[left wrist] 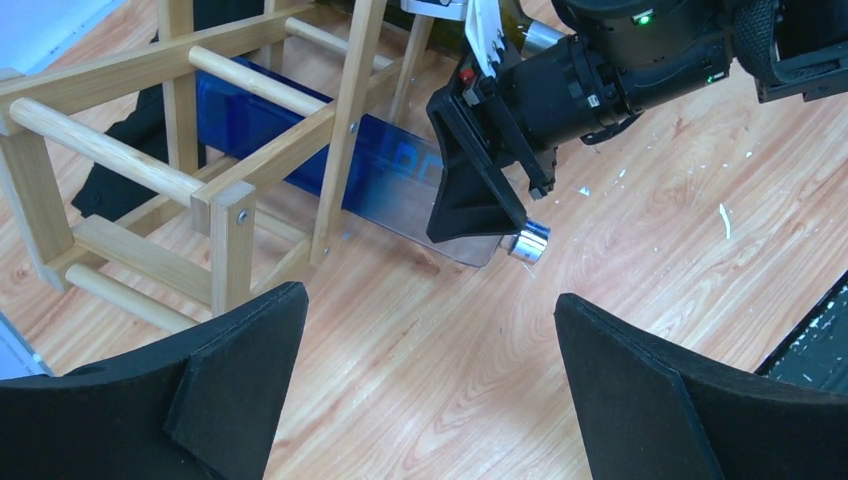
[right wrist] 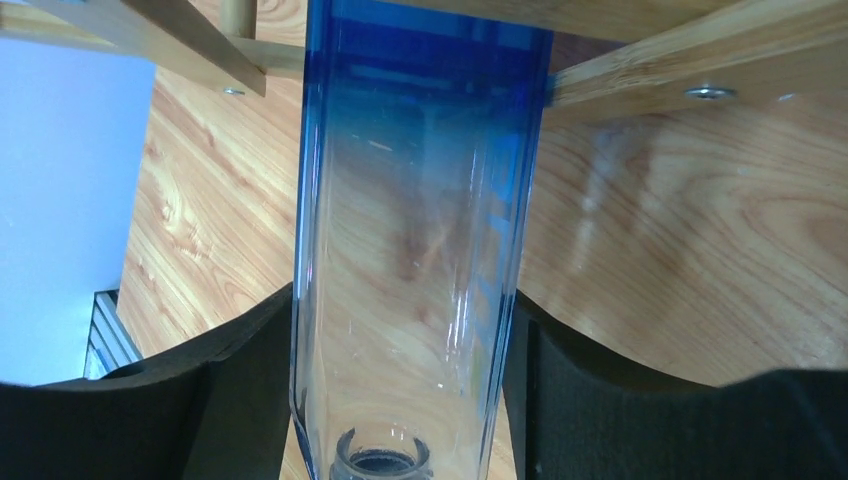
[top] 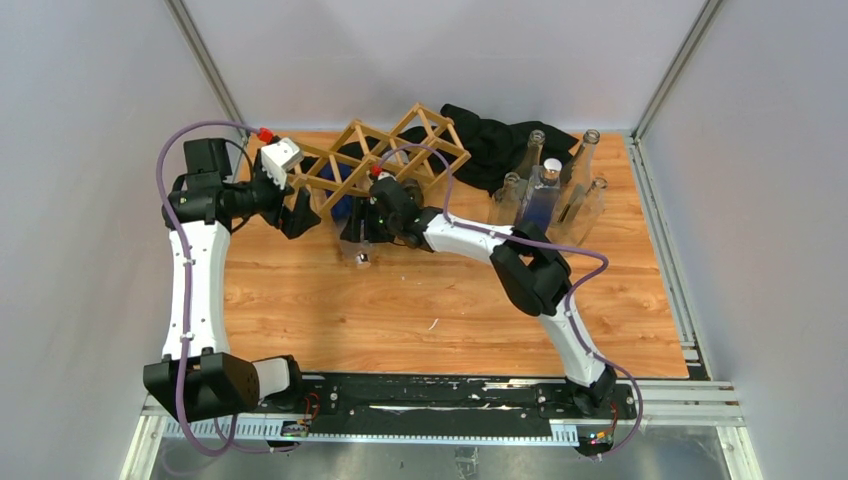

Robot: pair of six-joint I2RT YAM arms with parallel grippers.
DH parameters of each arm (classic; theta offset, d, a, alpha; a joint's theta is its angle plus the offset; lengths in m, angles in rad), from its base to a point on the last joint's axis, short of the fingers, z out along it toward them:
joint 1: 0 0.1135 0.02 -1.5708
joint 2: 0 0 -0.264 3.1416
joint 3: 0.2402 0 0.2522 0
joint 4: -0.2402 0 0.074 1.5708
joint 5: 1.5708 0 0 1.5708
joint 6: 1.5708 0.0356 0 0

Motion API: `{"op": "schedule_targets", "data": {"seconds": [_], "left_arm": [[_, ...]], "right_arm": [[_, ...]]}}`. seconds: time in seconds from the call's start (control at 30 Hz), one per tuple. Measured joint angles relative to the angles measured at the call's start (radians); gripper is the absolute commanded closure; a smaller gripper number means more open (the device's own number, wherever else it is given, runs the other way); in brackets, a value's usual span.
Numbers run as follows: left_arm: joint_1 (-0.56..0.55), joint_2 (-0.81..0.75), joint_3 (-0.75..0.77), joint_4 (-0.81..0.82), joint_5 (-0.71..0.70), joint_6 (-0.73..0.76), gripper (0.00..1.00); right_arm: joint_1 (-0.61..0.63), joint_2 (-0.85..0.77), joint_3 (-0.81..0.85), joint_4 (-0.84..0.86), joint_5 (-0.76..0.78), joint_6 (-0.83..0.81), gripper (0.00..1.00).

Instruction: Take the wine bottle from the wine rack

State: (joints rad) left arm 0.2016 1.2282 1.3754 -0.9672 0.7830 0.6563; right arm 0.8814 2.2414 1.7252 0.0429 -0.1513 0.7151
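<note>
The light-wood lattice wine rack stands at the back of the table; it also shows in the left wrist view. A clear, blue-tinted wine bottle lies in a low cell, its neck and metal cap sticking out toward the front. My right gripper is shut on the bottle's clear end, one finger on each side. My left gripper is open and empty, just left of the rack's front corner, its fingers above bare wood.
Several clear glass bottles stand at the back right. A black cloth lies behind them beside the rack. Grey walls close in both sides and the back. The right arm's purple cable loops over its forearm.
</note>
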Motion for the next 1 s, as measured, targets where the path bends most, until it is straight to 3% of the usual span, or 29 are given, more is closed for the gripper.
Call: {"op": "schedule_targets", "data": {"seconds": [0.23,0.73,1.0], "left_arm": [[0.0,-0.003,-0.034,0.0,0.008,0.053,0.0],[-0.018,-0.031,-0.187,-0.003,0.04,0.335,0.0],[-0.172,-0.132,-0.277,0.0,-0.038,0.565,0.0]], "right_arm": [[0.002,-0.031,-0.06,0.052,-0.013,0.011,1.0],[0.027,-0.309,-0.36,0.087,-0.066,0.047,1.0],[0.029,-0.503,-0.524,0.048,-0.135,0.056,1.0]]}}
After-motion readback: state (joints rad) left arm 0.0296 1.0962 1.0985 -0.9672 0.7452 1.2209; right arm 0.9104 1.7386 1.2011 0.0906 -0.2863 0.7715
